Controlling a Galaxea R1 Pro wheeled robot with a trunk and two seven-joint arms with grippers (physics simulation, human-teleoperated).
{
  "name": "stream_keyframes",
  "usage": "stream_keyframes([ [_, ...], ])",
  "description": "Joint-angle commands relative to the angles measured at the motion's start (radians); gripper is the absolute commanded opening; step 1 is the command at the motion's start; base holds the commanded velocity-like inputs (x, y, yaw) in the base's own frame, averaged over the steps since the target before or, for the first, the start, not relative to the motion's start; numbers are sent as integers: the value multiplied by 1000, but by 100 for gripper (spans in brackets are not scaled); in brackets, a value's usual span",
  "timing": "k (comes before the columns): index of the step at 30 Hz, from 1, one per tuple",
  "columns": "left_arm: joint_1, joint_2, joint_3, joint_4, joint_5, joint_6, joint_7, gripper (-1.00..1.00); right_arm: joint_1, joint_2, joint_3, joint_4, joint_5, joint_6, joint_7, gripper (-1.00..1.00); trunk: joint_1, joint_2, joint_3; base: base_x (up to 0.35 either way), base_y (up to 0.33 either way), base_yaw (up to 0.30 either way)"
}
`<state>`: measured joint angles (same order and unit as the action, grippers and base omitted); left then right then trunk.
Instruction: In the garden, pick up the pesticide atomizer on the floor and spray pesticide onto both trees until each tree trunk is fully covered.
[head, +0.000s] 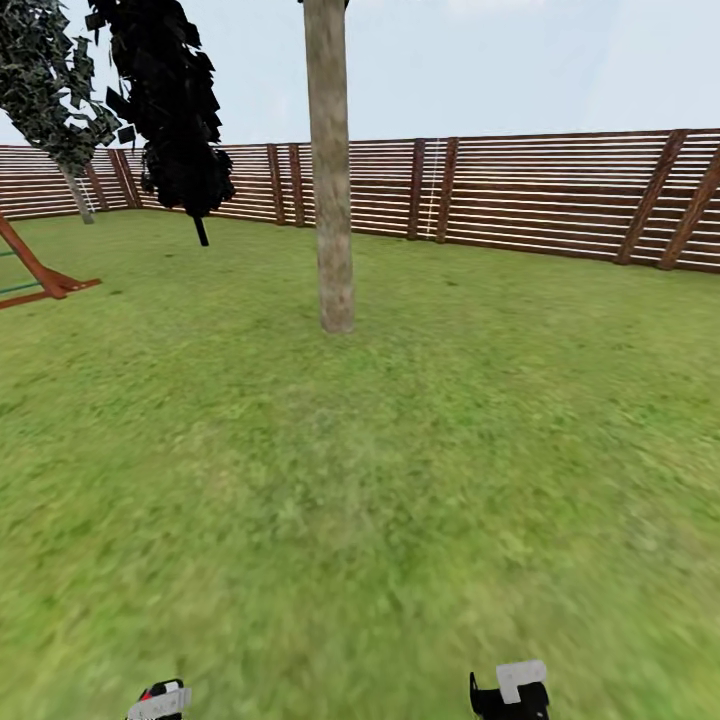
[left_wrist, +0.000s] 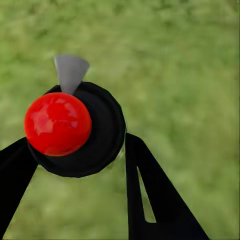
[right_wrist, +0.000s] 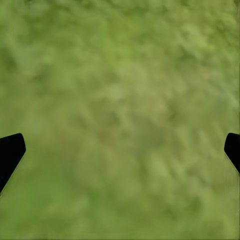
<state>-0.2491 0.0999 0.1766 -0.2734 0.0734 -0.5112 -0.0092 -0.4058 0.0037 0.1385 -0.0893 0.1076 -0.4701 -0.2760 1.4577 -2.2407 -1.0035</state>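
The pesticide atomizer (left_wrist: 75, 127) has a round black body, a glossy red cap and a grey nozzle tab. My left gripper (left_wrist: 77, 141) is shut on it, one black finger (left_wrist: 150, 190) on each side of the body, above blurred grass. Its red and black top (head: 160, 697) also peeks in at the head view's bottom edge. My right gripper (right_wrist: 120, 150) is open over bare lawn, its fingertips (right_wrist: 10, 152) spread wide and holding nothing. One tree trunk (head: 332, 200), thick, straight and grey-tan, rises from the grass floor (head: 380, 480) a few metres ahead, slightly left of centre.
A reddish-brown slatted fence (head: 540, 190) runs across the back. A dark narrow tree (head: 170, 110) and a pale-trunked leafy tree (head: 60, 90) stand at the far left. An orange-brown wooden frame (head: 40, 270) sits at the left edge. My right arm's end (head: 510, 690) shows at the bottom.
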Motion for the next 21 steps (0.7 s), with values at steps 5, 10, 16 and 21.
stream_keyframes([
  [5,-1,17,-1,-7,14,-3,-1,-100,-1,-1,2,0,9,1,-11,100,0,0,-1,342,0,0],
  [10,-1,14,-8,-6,8,-2,0,-100,-1,-1,3,0,8,1,-11,100,0,0,-1,342,0,0],
  [16,-1,15,-9,-4,8,-1,-1,-100,-1,-1,3,0,9,2,-9,100,0,0,-1,342,0,0],
  [21,-1,17,-6,-5,8,-1,-2,-100,-1,-1,2,0,9,2,-9,100,0,0,-1,342,0,0],
])
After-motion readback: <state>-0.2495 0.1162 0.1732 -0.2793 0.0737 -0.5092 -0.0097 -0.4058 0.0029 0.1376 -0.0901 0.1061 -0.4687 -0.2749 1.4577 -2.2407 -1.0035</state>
